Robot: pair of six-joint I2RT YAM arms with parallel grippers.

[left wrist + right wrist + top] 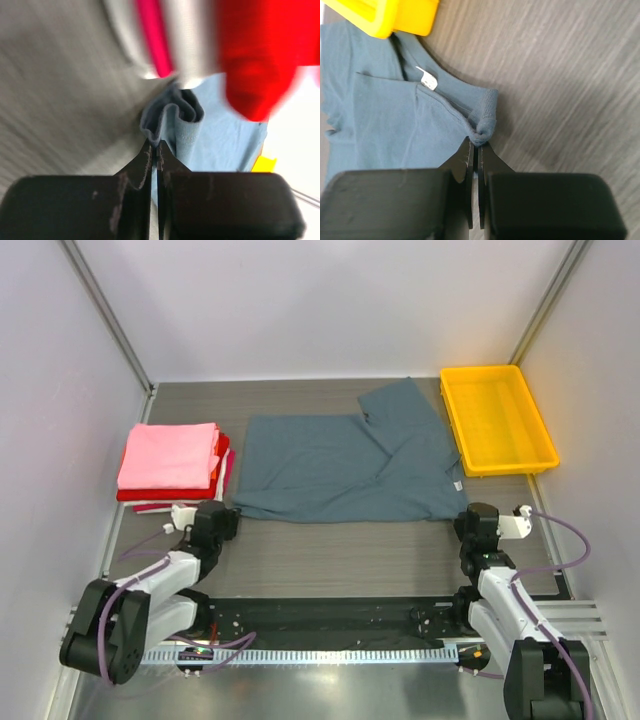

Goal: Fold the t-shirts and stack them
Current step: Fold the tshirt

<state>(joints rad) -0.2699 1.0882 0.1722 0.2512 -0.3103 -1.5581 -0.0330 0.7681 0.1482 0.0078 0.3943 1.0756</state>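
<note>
Underneath the blue-grey t-shirt (340, 465) lies grey wood-grain table (330, 550), pale walls (300, 300) around.

A yellow plastic tray (497, 418) sits at the far right of the table (340, 555), its long side running near to far, close to the right wall (600, 390). The table top is dark grey with a wood grain. Pale walls close in the left, far and right sides, with a slanted metal post (105, 310) at the far left corner. A black strip (330, 618) runs along the near edge.
</note>
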